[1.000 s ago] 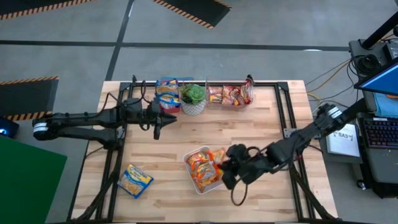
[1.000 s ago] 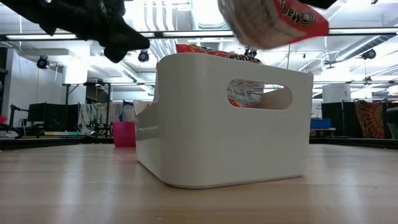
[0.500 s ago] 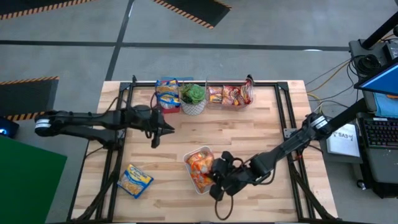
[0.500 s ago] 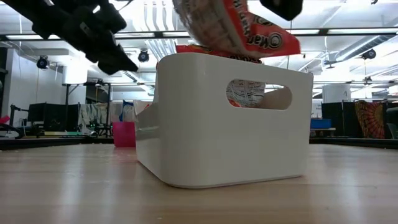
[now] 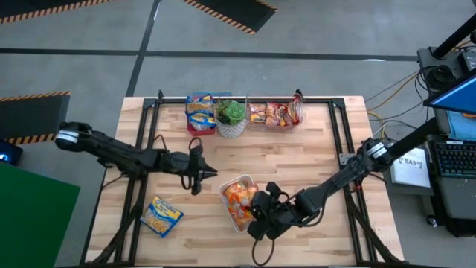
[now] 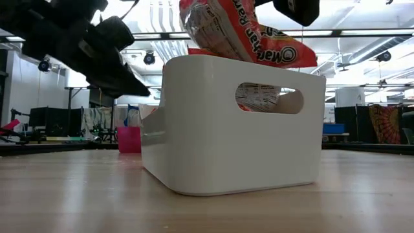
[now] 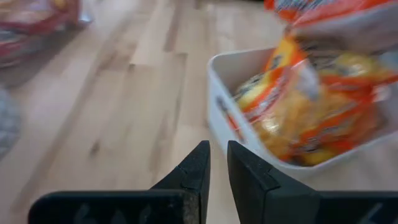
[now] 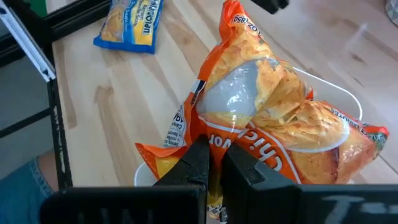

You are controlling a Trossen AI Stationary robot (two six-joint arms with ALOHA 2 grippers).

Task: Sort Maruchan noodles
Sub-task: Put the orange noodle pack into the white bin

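A pale wooden plank table (image 5: pixel 297 149) with a black metal frame stands on a grey concrete floor marked with black-and-orange hazard strips; the level view looks across to an industrial room with ceiling lights and dark equipment. Near the front middle of the table sits a smooth white plastic bin (image 5: pixel 239 202) with rounded corners and an oval handle cut-out, filled with crinkly orange-edged noodle packets (image 7: pixel 298 118). The right gripper (image 8: pixel 214 163), reaching in from the right side, is clenched on one glossy orange packet (image 8: pixel 261 112), which it holds just above the bin's rim. The left gripper (image 5: pixel 195 179) hovers above the bare wood just left of the bin, its two dark fingers (image 7: pixel 193 171) pinched nearly together with nothing between them. A single blue-edged packet (image 5: pixel 161 216) lies flat near the front left corner. Along the back edge, a container of blue-edged packets (image 5: pixel 199 113) stands beside a leafy green potted plant (image 5: pixel 231 115), and to the right of the plant a clear container (image 5: pixel 277 113) holds red and orange packets standing on edge.
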